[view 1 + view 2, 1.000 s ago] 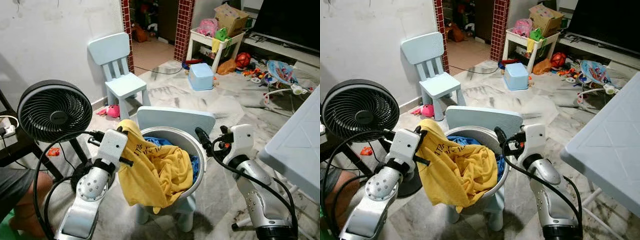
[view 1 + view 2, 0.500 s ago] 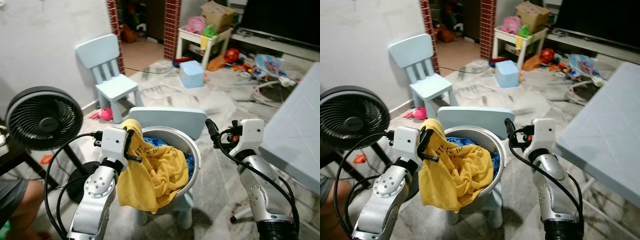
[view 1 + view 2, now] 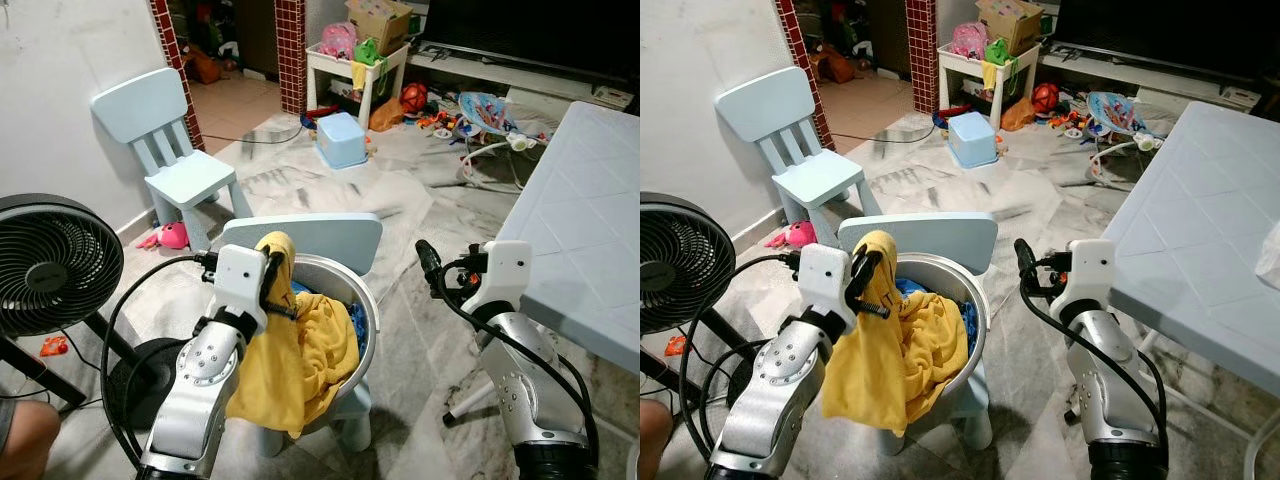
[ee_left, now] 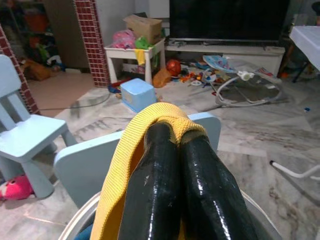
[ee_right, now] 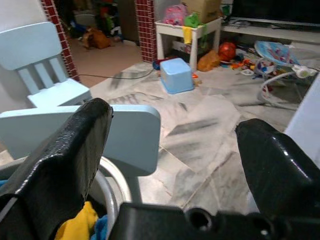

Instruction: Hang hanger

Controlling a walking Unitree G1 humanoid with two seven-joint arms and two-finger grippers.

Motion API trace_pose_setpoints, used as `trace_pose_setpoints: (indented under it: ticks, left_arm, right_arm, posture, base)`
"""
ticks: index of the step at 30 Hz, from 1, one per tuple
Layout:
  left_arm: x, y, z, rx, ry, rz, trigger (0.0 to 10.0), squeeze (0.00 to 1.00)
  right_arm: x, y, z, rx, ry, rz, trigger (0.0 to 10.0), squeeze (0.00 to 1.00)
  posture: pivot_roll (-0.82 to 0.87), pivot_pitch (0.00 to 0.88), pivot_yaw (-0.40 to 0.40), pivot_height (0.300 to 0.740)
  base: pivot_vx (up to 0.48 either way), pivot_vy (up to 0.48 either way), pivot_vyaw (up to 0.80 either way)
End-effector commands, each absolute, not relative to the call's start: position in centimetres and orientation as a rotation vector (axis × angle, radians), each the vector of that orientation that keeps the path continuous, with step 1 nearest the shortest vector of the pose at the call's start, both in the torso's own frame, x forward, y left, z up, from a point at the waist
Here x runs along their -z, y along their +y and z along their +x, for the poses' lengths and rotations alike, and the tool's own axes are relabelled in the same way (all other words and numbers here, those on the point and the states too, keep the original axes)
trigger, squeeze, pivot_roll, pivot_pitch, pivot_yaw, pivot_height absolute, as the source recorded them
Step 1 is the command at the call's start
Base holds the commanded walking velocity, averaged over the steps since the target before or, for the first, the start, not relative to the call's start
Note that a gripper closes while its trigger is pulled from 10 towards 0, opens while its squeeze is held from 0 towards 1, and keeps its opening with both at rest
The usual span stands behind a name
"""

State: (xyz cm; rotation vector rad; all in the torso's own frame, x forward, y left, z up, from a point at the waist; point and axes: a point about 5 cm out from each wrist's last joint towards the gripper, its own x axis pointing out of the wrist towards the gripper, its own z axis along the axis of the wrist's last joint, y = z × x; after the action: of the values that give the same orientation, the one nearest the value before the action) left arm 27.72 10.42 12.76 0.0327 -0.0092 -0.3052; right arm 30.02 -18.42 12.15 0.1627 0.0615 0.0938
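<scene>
A yellow garment [image 3: 300,350] hangs from my left gripper [image 3: 278,276], which is shut on its top edge. In the left wrist view the yellow cloth [image 4: 125,145] wraps over the two closed fingertips. The garment's lower part drapes over the rim of a metal basin [image 3: 369,312] that holds blue cloth [image 3: 352,318]. The basin sits on a small light-blue chair [image 3: 320,234]. My right gripper [image 3: 426,258] is open and holds nothing, level with the basin and just to its right. No hanger can be made out.
A black floor fan [image 3: 50,265] stands at the left, with a person's knee [image 3: 20,440] below it. Close on the right is a pale blue table [image 3: 590,240]. Behind are a second child's chair [image 3: 170,150], a blue box [image 3: 340,138] and scattered toys.
The camera has swung right. My left gripper has drawn the yellow garment up and inward, so it now hangs narrower over the basin. The right arm keeps its pose.
</scene>
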Motion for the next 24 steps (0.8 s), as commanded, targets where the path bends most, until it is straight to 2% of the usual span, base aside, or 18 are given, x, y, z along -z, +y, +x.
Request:
trace_pose_setpoints:
  ticks: [1, 7, 10, 24]
  left_arm:
    - [-13.3, 10.09, 27.72, 0.327, -0.026, 0.029, 10.0, 0.0]
    - [-13.21, 9.9, 27.79, 0.343, -0.021, 0.026, 10.0, 0.0]
    - [-13.21, 9.83, 27.82, 0.347, -0.022, 0.025, 10.0, 0.0]
    - [-12.97, 9.66, 27.72, 0.349, -0.012, 0.009, 10.0, 0.0]
  right_arm:
    - [-12.49, -18.51, 30.09, -0.085, 0.044, 0.164, 10.0, 0.0]
    - [-12.5, -18.7, 30.18, -0.071, 0.041, 0.156, 10.0, 0.0]
    - [-12.51, -18.7, 30.2, -0.07, 0.041, 0.157, 10.0, 0.0]
    - [-12.52, -18.71, 30.32, -0.076, 0.04, 0.145, 10.0, 0.0]
  posture:
    - [-0.1, 0.0, 0.029, 0.74]
    - [-0.1, 0.0, 0.032, 0.74]
    - [-0.1, 0.0, 0.032, 0.74]
    - [-0.11, 0.0, 0.027, 0.74]
  base:
    - [0.0, 0.0, -0.8]
    - [0.0, 0.0, -0.8]
    - [0.0, -0.285, -0.8]
    - [0.0, -0.423, 0.0]
